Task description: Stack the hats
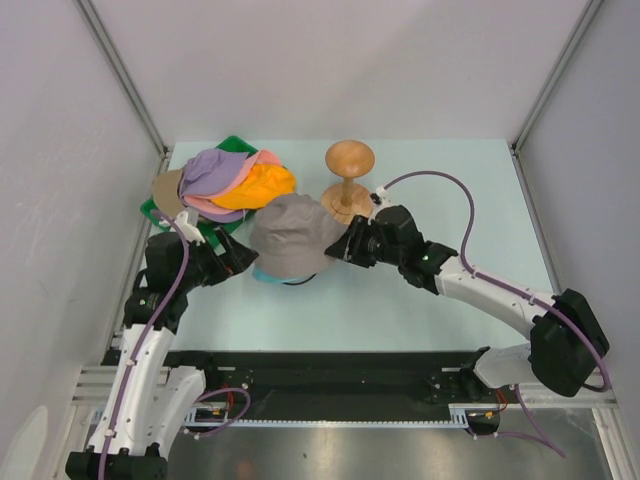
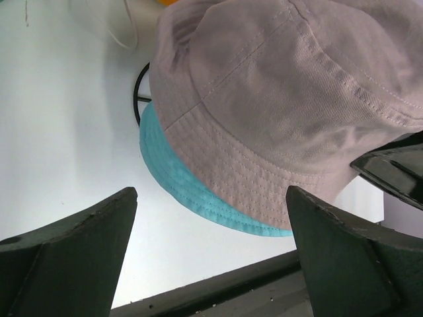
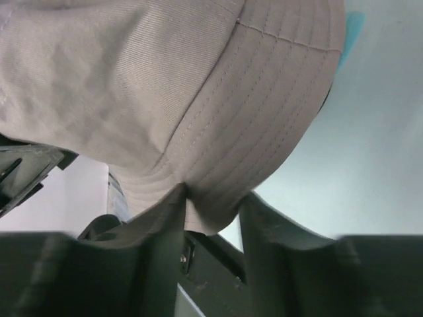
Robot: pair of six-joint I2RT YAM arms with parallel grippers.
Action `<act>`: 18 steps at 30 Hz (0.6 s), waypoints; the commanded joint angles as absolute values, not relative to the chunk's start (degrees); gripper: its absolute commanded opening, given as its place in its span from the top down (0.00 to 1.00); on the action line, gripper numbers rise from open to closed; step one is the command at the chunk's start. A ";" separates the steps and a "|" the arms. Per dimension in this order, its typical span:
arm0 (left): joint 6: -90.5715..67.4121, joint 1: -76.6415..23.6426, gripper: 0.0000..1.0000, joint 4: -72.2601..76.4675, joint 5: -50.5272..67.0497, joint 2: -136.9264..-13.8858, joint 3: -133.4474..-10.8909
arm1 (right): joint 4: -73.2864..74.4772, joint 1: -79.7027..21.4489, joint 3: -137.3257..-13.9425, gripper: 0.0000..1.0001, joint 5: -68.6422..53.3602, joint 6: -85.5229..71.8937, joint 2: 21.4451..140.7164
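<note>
While the grey hat (image 1: 290,235), centred on the surface (image 1: 420,300), hides all but a sliver of the teal hat (image 2: 178,185), the right fingers (image 3: 277,238) pinch the grey brim at 3 o'clock and the left fingers (image 2: 73,257) gape empty at 9 o'clock.

wooden stand (image 1: 348,182) blocks room beside grey hat (image 1: 288,236).

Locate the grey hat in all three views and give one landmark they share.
Top external: grey hat at table centre, just left of the wooden stand.
Left wrist: fills the upper right.
Right wrist: fills the top and left, its brim dipping to bottom centre.
Shared landmark: the teal hat under it, seen as a brim arc in the left wrist view and a sliver at top right in the right wrist view.
</note>
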State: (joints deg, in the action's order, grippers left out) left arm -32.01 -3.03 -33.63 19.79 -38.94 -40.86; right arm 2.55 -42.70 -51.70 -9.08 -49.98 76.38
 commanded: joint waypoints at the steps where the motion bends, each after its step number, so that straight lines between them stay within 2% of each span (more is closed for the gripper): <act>1: -32.17 -2.90 0.02 -32.44 20.30 -37.71 -41.66 | -1.49 -42.98 -51.50 0.69 -5.89 -49.57 78.40; 4: -32.43 -2.90 0.02 -31.82 20.39 -37.62 -41.92 | -2.02 -42.19 -51.33 0.81 -5.63 -48.34 79.89; 8: -32.25 -2.90 0.02 -31.03 19.87 -37.79 -42.01 | -2.02 -41.49 -50.80 0.89 -5.45 -46.85 81.56; 11: -32.69 -2.90 0.02 -28.75 20.39 -37.88 -41.49 | -2.55 -39.47 -49.22 0.89 -6.06 -46.14 82.35; 18: -34.27 -2.90 0.03 -20.58 22.50 -41.65 -40.52 | -9.83 -34.46 -46.76 0.82 -13.35 -43.51 85.25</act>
State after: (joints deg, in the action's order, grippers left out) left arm -32.53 -3.03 -27.97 20.32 -39.86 -40.86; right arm -6.63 -37.06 -48.10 -11.25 -47.22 81.87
